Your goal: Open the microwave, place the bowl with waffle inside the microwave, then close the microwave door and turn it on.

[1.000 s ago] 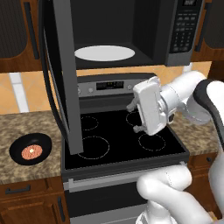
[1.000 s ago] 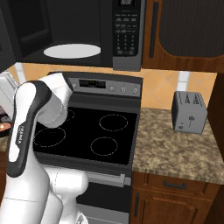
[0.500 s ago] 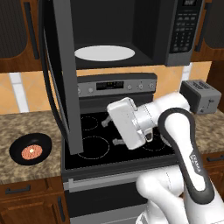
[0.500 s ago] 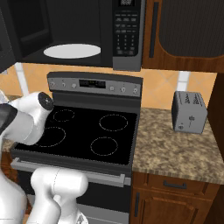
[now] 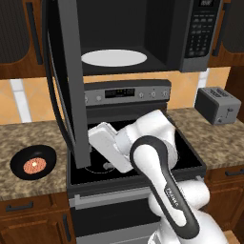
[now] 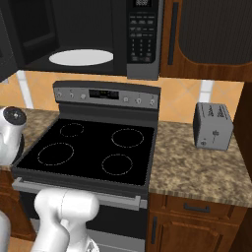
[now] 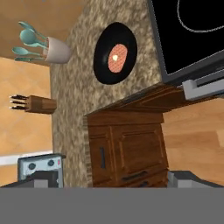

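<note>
Jaws of my two-finger gripper (image 7: 113, 176) stand spread wide with nothing between them, the hand held high over the left part of the black glass stovetop (image 5: 188, 152), beside the swung-open dark glass microwave door (image 5: 71, 90). My hand camera looks across the speckled granite counter (image 7: 72, 109), where the small shallow black bowl (image 7: 114, 53) sits with the round reddish-orange waffle (image 7: 117, 57) at its centre, just beside the stovetop edge. Above the stove, the wide black microwave (image 6: 98, 37) stands open, its white round turntable (image 5: 114, 58) bare.
</note>
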Robot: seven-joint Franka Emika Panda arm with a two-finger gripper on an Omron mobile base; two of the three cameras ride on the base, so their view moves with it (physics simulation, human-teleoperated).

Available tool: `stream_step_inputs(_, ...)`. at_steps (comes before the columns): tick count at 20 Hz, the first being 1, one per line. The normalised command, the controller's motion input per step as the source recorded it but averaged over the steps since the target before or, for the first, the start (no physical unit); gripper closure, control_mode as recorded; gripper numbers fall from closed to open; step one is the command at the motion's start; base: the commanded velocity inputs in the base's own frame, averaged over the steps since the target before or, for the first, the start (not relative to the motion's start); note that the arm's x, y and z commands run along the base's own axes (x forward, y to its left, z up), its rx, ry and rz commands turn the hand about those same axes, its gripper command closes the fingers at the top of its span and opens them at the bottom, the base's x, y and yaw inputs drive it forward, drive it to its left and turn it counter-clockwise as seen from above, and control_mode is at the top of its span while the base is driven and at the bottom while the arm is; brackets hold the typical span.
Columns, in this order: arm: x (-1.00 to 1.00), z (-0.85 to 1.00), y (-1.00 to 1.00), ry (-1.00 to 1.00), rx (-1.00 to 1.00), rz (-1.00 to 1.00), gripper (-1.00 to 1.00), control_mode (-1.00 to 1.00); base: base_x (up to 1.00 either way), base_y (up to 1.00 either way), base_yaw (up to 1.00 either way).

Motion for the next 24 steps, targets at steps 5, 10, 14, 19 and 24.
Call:
stream_step_inputs(5, 0.44, -0.29, 0.09, -0.01, -0.01, -0.13, -1.00, -1.00, 0.00, 0.00, 0.00)
stream_step_inputs(10, 0.39, -0.29, 0.02, 0.01, -0.01, -0.01, -1.00, -1.00, 0.00, 0.00, 0.00)
stream_step_inputs(14, 0.41, -0.14, 0.05, 0.01, -0.01, 0.00, -1.00, -1.00, 0.00, 0.00, 0.00)
stream_step_inputs(19, 0.48, -0.20, 0.23, 0.00, 0.00, 0.00, -1.00, -1.00, 0.00, 0.00, 0.00)
stream_step_inputs(24, 0.24, -0.30, 0.39, 0.00, -0.03, 0.00, -1.00, -1.00, 0.00, 0.00, 0.00)
